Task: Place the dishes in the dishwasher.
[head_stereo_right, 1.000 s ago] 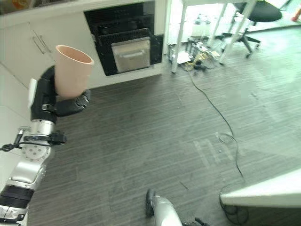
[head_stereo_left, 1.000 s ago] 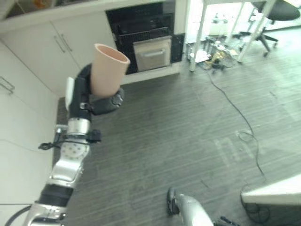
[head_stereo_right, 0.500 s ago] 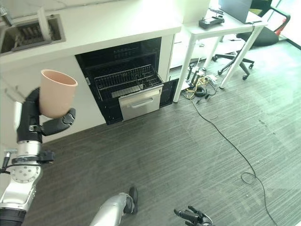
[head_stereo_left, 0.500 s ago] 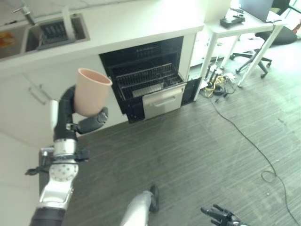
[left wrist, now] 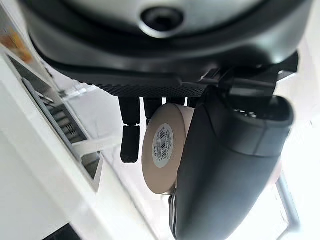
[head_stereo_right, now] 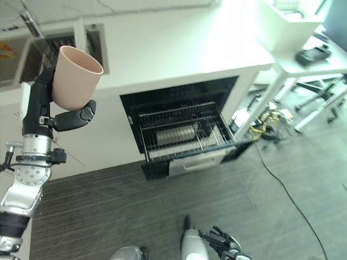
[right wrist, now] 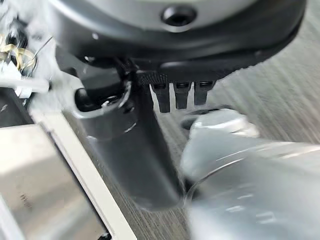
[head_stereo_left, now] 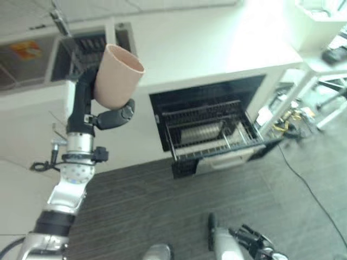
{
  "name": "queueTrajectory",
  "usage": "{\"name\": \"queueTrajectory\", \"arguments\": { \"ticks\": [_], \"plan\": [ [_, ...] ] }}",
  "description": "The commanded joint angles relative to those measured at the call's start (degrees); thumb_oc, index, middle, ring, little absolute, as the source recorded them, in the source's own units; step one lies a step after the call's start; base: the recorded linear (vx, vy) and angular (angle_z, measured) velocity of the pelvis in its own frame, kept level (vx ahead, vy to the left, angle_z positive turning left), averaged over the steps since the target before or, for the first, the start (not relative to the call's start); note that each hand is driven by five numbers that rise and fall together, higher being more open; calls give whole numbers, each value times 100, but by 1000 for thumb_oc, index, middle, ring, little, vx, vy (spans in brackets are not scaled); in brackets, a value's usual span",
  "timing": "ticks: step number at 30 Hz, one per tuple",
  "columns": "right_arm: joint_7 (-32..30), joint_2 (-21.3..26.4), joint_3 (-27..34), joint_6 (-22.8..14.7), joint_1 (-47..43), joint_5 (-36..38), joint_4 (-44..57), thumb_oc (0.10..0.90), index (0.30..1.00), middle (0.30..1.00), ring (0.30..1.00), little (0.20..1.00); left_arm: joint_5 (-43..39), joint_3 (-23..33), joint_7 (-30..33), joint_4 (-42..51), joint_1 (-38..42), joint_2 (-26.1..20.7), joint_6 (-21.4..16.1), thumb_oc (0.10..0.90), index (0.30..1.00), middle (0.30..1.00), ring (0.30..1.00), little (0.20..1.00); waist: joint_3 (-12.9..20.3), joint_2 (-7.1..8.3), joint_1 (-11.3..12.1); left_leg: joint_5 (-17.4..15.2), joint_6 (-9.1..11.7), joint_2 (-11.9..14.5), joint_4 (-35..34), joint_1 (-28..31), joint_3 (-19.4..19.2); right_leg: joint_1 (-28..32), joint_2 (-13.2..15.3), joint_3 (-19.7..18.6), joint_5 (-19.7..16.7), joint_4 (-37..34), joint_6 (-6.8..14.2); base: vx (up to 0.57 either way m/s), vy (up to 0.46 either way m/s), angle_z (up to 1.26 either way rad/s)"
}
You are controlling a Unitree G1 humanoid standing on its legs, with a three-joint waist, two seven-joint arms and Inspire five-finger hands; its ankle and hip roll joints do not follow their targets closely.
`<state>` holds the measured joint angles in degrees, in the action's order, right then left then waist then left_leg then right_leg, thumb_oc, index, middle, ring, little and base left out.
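- Left hand (head_stereo_left: 100,116): raised at about 10 o'clock in the head views, fingers and thumb curled round a cup, as in the earlier frames; the camera has swung since then, so the backdrop behind the hand has changed from cabinet fronts to worktop.
- Worktop (head_stereo_left: 206,49): white, now spans 12 o'clock; half a second ago it showed as a narrower strip.
- Dishwasher (head_stereo_left: 211,127): open under the worktop, now near centre, toward 3 o'clock of the hand; a second ago it sat smaller at 12 o'clock.
- Rack (head_stereo_right: 184,131): wire, pulled out of the dishwasher.
- Sink (head_stereo_right: 46,51): set in the worktop at 11 o'clock, behind the cup.
- Cup (head_stereo_left: 115,76): pale pink, mouth up and tilted, well apart from the rack.
- Right hand (head_stereo_right: 222,242): low at 6 o'clock, fingers loosely spread, holding nothing.
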<state>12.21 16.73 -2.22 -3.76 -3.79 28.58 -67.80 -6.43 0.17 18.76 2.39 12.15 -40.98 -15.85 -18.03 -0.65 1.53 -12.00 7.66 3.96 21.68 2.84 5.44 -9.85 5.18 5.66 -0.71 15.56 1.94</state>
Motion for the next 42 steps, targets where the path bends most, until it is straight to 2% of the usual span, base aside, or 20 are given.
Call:
{"name": "queueTrajectory", "arguments": {
  "ticks": [1, 9, 12, 14, 15, 17, 19, 20, 21, 23, 25, 26, 29, 32, 33, 34, 37, 38, 41, 42],
  "plan": [
    [12, 358, -48, -244, 161, 126, -75, 800, 900, 900, 900, 900, -70, 296, 360, 566, 838, -279, -352, 400, 300, 300, 300, 300, 432, -174, -313, 392, -296, 563, -449, -792, -42, 436, 251, 71, 968, 163, 603, -19, -271, 18],
    [100, 641, 229, -300, 263, 387, -270, 800, 900, 900, 900, 900, -173, 327, 213, 660, 971, -157, -293, 400, 300, 300, 300, 300, 380, -309, -569, 965, 30, 1062, -449, -1045, -705, 628, -49, 525, 1182, 163, 349, -32, -201, 32],
    [132, 649, 270, -360, 360, 247, -254, 800, 900, 900, 900, 900, -229, 296, 97, 634, 1033, -55, -355, 400, 300, 300, 300, 300, 360, -260, -624, 1187, 55, 1132, -449, -1012, -1310, 713, 28, 858, 1261, 163, 285, -73, -170, 16],
    [-16, 617, 286, -422, 446, 378, -126, 800, 900, 900, 900, 900, -180, 142, 27, 551, 1171, 122, -467, 400, 300, 300, 300, 300, 364, -130, -690, 1016, -100, 775, -449, -682, -2150, 768, 292, 1202, 1282, 163, 240, -87, -152, 61],
    [-43, 612, 292, -437, 460, 427, -83, 800, 900, 900, 900, 900, -152, 110, 12, 530, 1182, 169, -515, 400, 300, 300, 300, 300, 376, -69, -685, 1020, -153, 593, -449, -595, -2340, 778, 362, 1259, 1276, 163, 229, -49, -98, 105],
    [-69, 570, 291, -507, 462, 372, 29, 800, 900, 900, 900, 900, -79, 101, 35, 502, 1087, 205, -656, 400, 300, 300, 300, 300, 425, 31, -617, 619, -396, 72, -386, -506, -2538, 771, 458, 1351, 1230, 163, 261, -21, -2, 59],
    [-98, 558, 257, -534, 459, 287, 159, 800, 900, 900, 900, 900, -87, 123, 33, 528, 1021, 226, -741, 400, 300, 300, 300, 300, 447, -32, -625, 434, -470, 76, -449, -466, -2680, 768, 397, 1483, 1220, 163, 263, -29, 133, -8],
    [-128, 553, 173, -539, 394, 161, 321, 800, 900, 900, 900, 900, -82, 164, 95, 615, 931, 206, -734, 400, 300, 300, 300, 300, 448, -143, -536, 232, -560, -126, -449, -558, -2389, 772, 198, 1536, 1190, 163, 221, -36, 197, 11],
    [-89, 540, 132, -584, 370, 162, 418, 800, 900, 900, 900, 900, -50, 191, 127, 661, 918, 168, -728, 400, 300, 300, 300, 300, 422, -222, -499, 183, -593, -99, -449, -593, -2302, 828, 71, 1641, 1126, 163, 212, -40, 179, 16],
    [19, 460, 122, -548, 345, 318, 786, 800, 900, 900, 900, 900, 46, 179, 149, 678, 950, 52, -737, 400, 300, 300, 300, 300, 268, -361, -547, 84, -755, 75, -449, -551, -2143, 313, 219, 1631, 860, 1382, 464, -76, 26, -26],
    [148, 393, 91, -570, 319, 450, 934, 800, 900, 900, 900, 900, 27, 60, 140, 613, 1062, -75, -753, 400, 300, 300, 300, 300, 170, -281, -574, 62, -832, 34, -449, -540, -1848, -50, 452, 1235, 744, 1933, 649, -49, -234, -24],
    [251, 353, 46, -579, 290, 477, 1000, 800, 900, 900, 900, 900, -5, 0, 106, 590, 1140, -123, -701, 400, 300, 300, 300, 300, 149, -233, -541, 88, -772, 117, -449, -510, -1759, 77, 656, 1163, 765, 1638, 700, 42, -475, 35],
    [320, 170, -58, -555, 188, 618, 1071, 800, 900, 900, 900, 900, 140, -272, 268, 587, 1251, -44, -591, 400, 300, 300, 300, 300, 186, -67, -476, 39, -540, 313, -449, -436, -1413, 417, 1373, 634, 100, 163, 995, 148, -563, 56],
    [386, 71, 63, -493, 149, 457, 1091, 800, 900, 900, 900, 900, 129, -375, 528, 501, 1303, -65, -496, 400, 300, 300, 300, 300, 198, 98, -453, -98, -294, 561, -449, -305, -1002, 38, 1976, -210, -187, 163, 1303, 171, -669, 43],
    [411, 56, 77, -488, 147, 292, 1101, 800, 900, 900, 900, 900, 105, -357, 565, 476, 1304, -89, -481, 400, 300, 300, 300, 300, 195, 88, -437, -98, -242, 668, -449, -289, -974, 17, 1990, -229, -202, 163, 1306, 162, -935, 35],
    [409, 51, 72, -423, 157, 56, 1160, 800, 900, 900, 900, 900, 42, -174, 564, 457, 1208, -127, -468, 400, 300, 300, 300, 300, 221, 42, -342, 72, -26, 1121, -449, -384, -996, 144, 1861, 67, 70, 163, 1306, 134, -838, 24],
    [284, 117, -13, -306, 136, -92, 1160, 800, 900, 900, 900, 900, 50, -2, 633, 659, 907, 5, -398, 400, 300, 300, 300, 300, 274, -48, -294, 411, 206, 1618, -449, -584, -739, 311, 1542, 325, 398, 163, 1306, 111, -609, 14],
    [222, 179, -88, -232, 140, -28, 1214, 800, 900, 900, 900, 900, 141, 55, 778, 867, 685, 102, -336, 400, 300, 300, 300, 300, 262, -104, -349, 598, 236, 1819, -449, -722, -686, 400, 1292, 414, 606, 163, 1200, 100, -487, 35],
    [46, 285, 3, -310, 378, 236, 1200, 800, 900, 900, 900, 900, 101, 63, 370, 973, 697, 331, -429, 400, 300, 300, 300, 300, 219, -272, -595, 1092, 241, 2193, -449, -1030, -1321, 628, 874, 828, 843, 163, 822, 7, -566, 110],
    [-46, 335, 143, -411, 537, 348, 1143, 800, 900, 900, 900, 900, 193, -77, 231, 913, 884, 491, -475, 400, 300, 300, 300, 300, 200, -286, -749, 1306, 228, 2214, -449, -1043, -1970, 782, 805, 1229, 957, 163, 657, -78, -547, 220]
  ]
}}
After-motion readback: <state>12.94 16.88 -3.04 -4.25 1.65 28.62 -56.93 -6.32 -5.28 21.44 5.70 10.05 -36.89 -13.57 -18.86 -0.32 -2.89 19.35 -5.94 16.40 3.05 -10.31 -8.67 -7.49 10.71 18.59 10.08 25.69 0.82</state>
